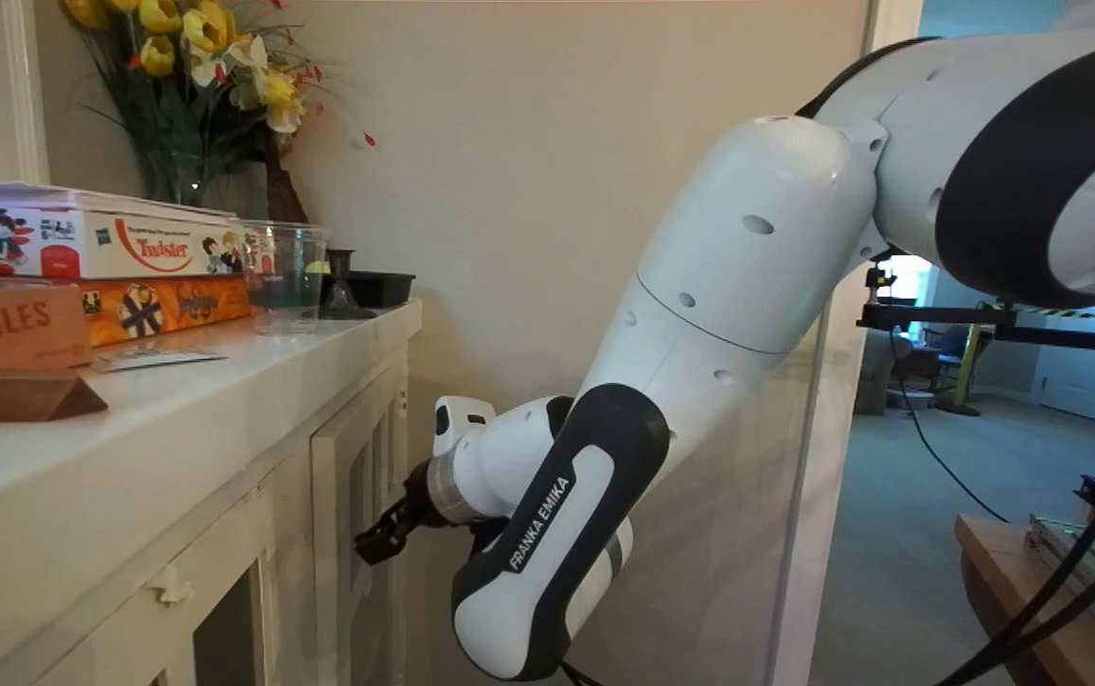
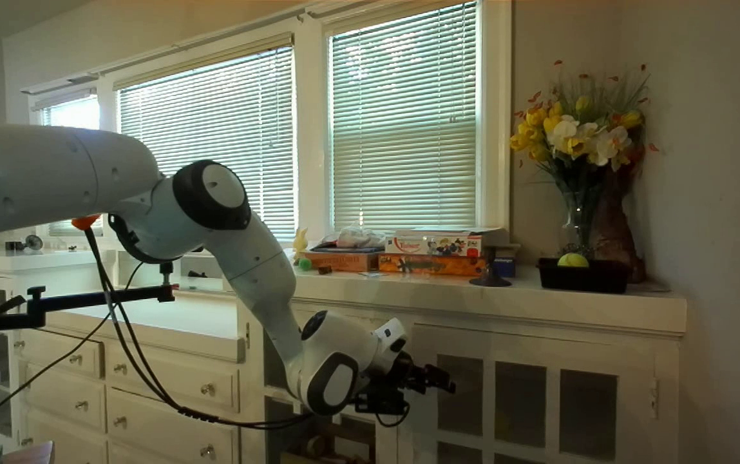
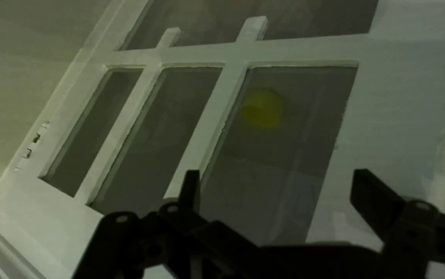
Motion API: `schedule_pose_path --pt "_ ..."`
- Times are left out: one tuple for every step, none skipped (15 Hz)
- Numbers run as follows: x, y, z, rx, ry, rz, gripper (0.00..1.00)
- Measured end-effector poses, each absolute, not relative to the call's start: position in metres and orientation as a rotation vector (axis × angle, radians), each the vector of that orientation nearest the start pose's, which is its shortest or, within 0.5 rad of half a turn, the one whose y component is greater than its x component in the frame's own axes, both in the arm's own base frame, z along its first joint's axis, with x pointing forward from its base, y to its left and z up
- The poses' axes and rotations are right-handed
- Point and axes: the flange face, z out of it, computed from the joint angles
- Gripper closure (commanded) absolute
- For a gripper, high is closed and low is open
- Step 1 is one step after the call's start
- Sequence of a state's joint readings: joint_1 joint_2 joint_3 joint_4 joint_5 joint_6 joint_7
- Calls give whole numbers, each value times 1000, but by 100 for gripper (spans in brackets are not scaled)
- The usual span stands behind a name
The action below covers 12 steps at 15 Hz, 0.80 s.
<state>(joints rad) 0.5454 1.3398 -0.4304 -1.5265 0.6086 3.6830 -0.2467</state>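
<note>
Cabinet door (image 2: 551, 399) — arm (image 1: 699, 295) low, crooked — tool (image 3: 276, 180) agape nearby.

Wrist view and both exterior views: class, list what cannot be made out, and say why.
Cabinet door, wrist view: gripper hides part; top edge crops more.
Yellow thing, wrist view: dim behind glass, too blurred to identify.
Robot arm, both exterior views: picture edges cut off its base.
FILES box, an exterior view: left edge crops its title.
</note>
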Motion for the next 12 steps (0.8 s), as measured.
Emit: schedule_pose_path --pt "662 76 35 -3082 -254 -1628 0" --pt "658 74 30 -3092 -200 -1620 0" --pt "655 74 25 -3100 -161 -1609 0" --pt "651 75 19 -3107 -145 -1593 0" --pt "648 77 13 -3115 -148 -1567 0" --pt "645 83 7 -3121 -157 -1536 0" --pt "643 90 1 -3126 -174 -1504 0" --pt "641 99 -3 -3130 -198 -1475 0" --pt "640 108 -7 -3128 -224 -1453 0" --pt "639 118 -10 -3124 -251 -1438 0" --pt "639 127 -12 -3119 -276 -1425 0" --pt "641 134 -12 -3113 -297 -1417 0"
